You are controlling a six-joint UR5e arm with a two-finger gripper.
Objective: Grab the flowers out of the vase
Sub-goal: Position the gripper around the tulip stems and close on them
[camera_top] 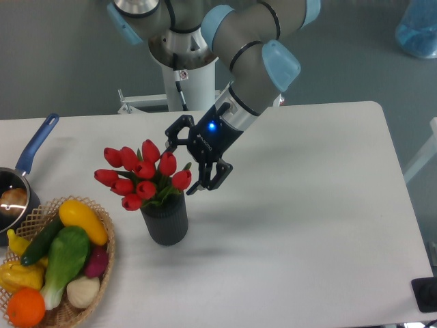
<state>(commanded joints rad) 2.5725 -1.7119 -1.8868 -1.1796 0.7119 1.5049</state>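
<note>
The flowers (141, 173), a bunch of red tulip buds with green leaves, stand upright in the vase (165, 219), a small dark grey ribbed cylinder on the white table (307, 205). My gripper (183, 160) hangs just to the right of the buds, at the height of the blooms, tilted down and to the left. Its black fingers are spread open, one near the top right bud and one near the lower right bud. It holds nothing. The stems are hidden inside the vase.
A woven wicker basket (102, 270) with colourful vegetables and fruit sits at the front left, close to the vase. A blue-handled metal saucepan (17, 184) lies at the left edge. The arm's white pedestal (186, 75) stands behind the table.
</note>
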